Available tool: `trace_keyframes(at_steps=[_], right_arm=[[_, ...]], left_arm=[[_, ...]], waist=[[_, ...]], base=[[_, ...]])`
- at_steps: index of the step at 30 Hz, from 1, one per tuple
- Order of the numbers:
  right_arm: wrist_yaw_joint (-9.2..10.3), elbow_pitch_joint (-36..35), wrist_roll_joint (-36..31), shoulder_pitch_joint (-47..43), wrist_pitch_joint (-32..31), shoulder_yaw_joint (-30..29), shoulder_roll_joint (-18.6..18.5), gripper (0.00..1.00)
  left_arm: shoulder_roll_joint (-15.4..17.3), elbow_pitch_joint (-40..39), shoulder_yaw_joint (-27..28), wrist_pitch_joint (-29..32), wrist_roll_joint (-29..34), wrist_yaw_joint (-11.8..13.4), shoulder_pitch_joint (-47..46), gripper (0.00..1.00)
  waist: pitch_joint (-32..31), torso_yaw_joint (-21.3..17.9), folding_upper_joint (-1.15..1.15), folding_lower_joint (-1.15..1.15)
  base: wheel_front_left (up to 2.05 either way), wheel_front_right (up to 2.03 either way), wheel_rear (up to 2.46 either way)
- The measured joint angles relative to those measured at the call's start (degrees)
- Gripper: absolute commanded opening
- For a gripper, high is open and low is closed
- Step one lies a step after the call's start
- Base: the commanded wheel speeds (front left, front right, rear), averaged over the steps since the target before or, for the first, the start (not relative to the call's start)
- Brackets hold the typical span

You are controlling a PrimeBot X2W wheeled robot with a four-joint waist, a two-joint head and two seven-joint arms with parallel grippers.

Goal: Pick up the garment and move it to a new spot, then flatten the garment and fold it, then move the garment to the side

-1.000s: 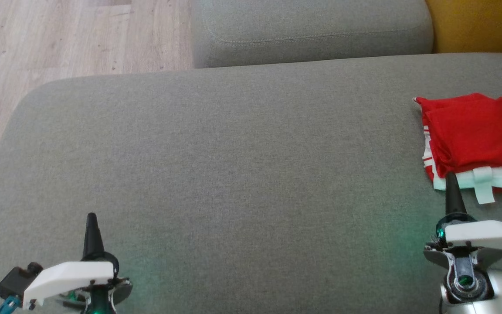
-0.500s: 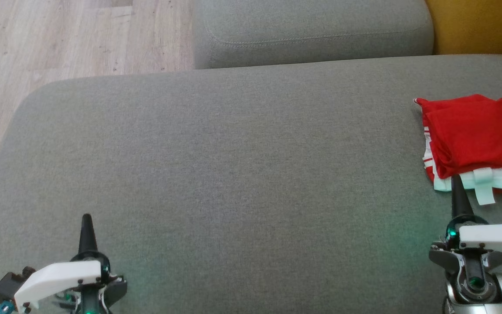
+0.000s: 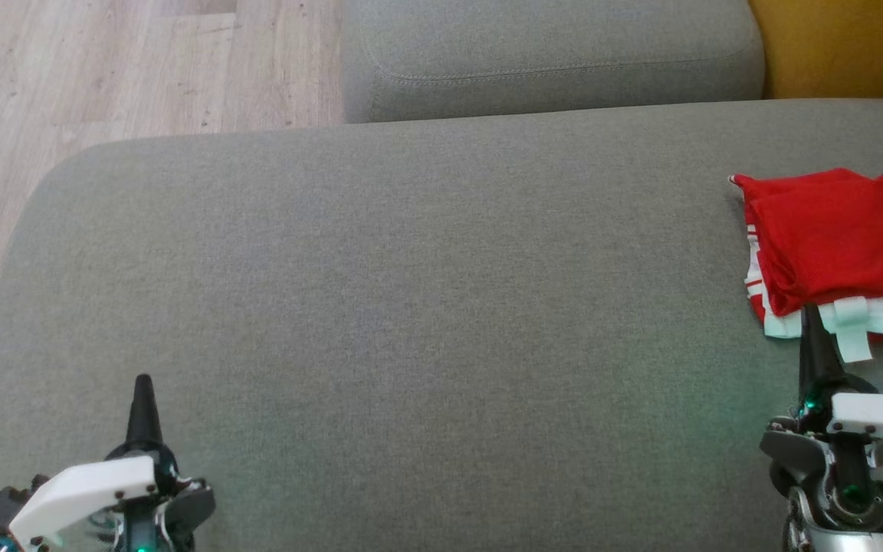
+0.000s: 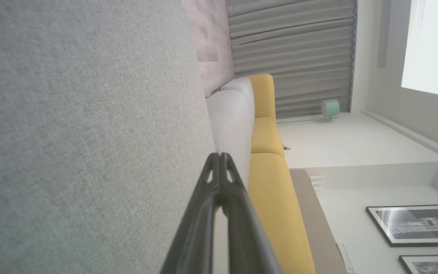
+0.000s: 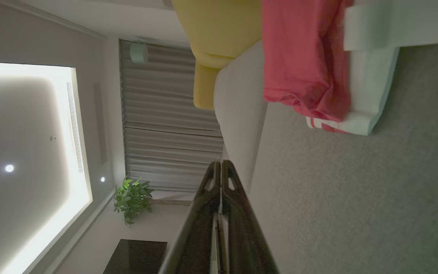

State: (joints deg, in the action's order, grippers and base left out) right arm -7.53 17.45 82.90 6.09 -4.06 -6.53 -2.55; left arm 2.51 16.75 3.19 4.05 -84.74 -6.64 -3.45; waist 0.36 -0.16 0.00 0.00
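The garment [image 3: 840, 245] is red with a white waistband and lies folded at the right edge of the grey sofa seat [image 3: 411, 291]; it shows again as the garment [image 5: 306, 61] in the right wrist view. My right gripper [image 3: 811, 314] is shut and empty, its tip overlapping the garment's near white edge in the head view. The right gripper [image 5: 221, 164] hangs above the cushion, apart from the cloth. At the lower left my left gripper [image 3: 142, 382] is shut with nothing in it, and the left gripper [image 4: 219, 156] has its fingers pressed together.
A grey back cushion [image 3: 549, 54] stands behind the seat, with a yellow cushion [image 3: 848, 46] at the far right. Wooden floor [image 3: 104, 69] lies beyond the seat's rounded left corner. Wide bare seat stretches between the two grippers.
Both grippers have moved a little sideways, the left drifting left and the right drifting right. The garment has not moved.
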Motion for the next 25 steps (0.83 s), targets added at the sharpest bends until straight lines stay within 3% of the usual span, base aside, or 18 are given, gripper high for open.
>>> trace_keyframes(at_steps=[13, 25], right_arm=[[0.00, -1.1, 8.7, -1.2, -2.1, -1.1, 0.0, 0.00], [0.00, -1.2, 8.9, -1.2, -2.1, -1.1, 0.0, 0.00]], left_arm=[[0.0, -0.6, 0.9, 2.0, -7.1, -0.4, 0.0, 0.00], [0.0, -0.6, 0.9, 2.0, -7.1, -0.4, 0.0, 0.00]], waist=[[-0.2, 0.2, 0.00, 0.00], [-0.2, 0.2, 0.00, 0.00]], base=[[0.00, 0.00, 0.00], [0.00, 0.00, 0.00]])
